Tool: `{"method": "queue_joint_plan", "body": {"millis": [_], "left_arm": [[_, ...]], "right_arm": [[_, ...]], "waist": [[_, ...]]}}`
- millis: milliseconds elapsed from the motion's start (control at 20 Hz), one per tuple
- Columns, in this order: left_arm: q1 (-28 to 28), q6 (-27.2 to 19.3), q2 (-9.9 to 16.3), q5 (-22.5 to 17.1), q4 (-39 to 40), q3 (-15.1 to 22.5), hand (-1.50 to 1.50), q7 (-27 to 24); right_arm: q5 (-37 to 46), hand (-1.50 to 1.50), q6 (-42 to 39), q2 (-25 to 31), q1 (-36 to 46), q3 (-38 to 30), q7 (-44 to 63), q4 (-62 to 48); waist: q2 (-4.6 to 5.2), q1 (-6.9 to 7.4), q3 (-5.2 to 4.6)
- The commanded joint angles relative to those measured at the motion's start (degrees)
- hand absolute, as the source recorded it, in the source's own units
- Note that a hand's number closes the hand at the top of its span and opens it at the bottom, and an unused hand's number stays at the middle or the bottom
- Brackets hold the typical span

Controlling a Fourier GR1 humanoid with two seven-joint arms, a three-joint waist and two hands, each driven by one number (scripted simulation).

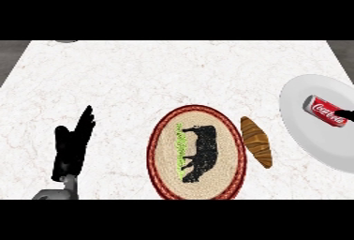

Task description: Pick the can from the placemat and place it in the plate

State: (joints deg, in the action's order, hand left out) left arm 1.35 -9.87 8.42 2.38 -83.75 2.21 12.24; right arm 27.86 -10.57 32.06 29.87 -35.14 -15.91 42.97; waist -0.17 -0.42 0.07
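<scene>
A red cola can (323, 110) lies on its side in the white plate (311, 136) at the right edge of the counter. Only a small black part of my right hand (347, 114) shows at the view's right edge, touching the can's near end. The oval woven placemat (166, 154), red-rimmed with a black cow figure, lies at the centre front with nothing on it. My left hand (72, 150) rests open at the lower left, fingers pointing up, well away from the placemat.
A brown bread roll (256, 142) lies between the placemat and the plate. A small grey object (66, 41) peeks in at the counter's far left edge. The counter is white marble.
</scene>
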Motion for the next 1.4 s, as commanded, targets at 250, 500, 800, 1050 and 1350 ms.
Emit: {"method": "queue_joint_plan", "body": {"millis": [250, 500, 800, 1050, 1350], "left_arm": [[1.04, 0.69, 0.46, 0.12, -1.17, -0.73, 0.0, 2.22], [-0.17, -1.32, -3.76, 3.02, 1.53, 2.17, 0.0, -1.85], [1.6, 2.07, -0.62, 0.45, 2.18, -2.77, 0.0, -0.97], [3.08, 1.93, -0.99, 1.98, 0.24, -1.78, 0.0, 2.59], [2.84, 2.57, -1.44, 1.22, 0.72, -3.07, 0.0, 1.52]], "right_arm": [[-14.01, -1.5, -10.67, 4.13, -3.55, -8.88, -6.45, -4.7], [-13.89, -1.5, -9.08, 3.46, -3.93, -5.43, -14.08, -10.57], [-17.51, -1.5, -8.27, 2.6, -6.99, -2.67, -14.75, -6.63], [-16.27, -1.5, -4.3, 3.7, -4.03, 0.34, -11.92, -8.54], [-16.46, -1.5, 0.06, 3.1, -7.33, 1.55, -15.54, -11.09]], "waist": [[0.19, 0.38, -0.04], [0.36, 0.89, -0.02], [0.21, 0.61, -0.06], [0.24, 0.74, -0.06], [0.25, 0.66, -0.05]]}}
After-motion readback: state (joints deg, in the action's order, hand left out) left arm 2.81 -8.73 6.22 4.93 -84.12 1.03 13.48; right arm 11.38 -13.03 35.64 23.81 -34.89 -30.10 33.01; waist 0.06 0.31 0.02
